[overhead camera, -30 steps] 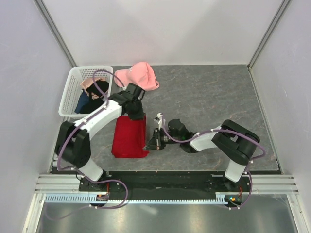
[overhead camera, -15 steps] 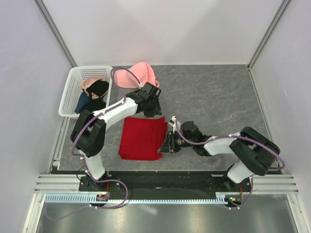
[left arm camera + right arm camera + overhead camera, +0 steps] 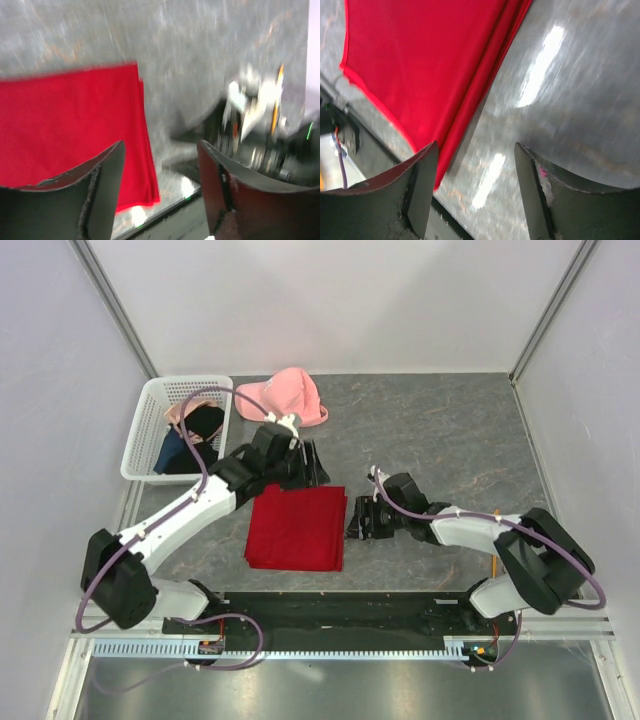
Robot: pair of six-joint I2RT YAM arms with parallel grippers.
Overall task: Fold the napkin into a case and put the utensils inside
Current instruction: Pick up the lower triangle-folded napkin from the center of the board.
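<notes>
Both jaws gape empty beside the red napkin on a grey mottled table, white walls around.

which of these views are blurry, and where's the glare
Left wrist view: blurred throughout, the napkin soft at its edge and the right side a smear. Right wrist view: the napkin is clearer, with bright streaks of glare on the table. Top external view: sharp and evenly lit, no harsh shadows.

Grey mottled tabletop, plain white walls, metal corner posts
</notes>
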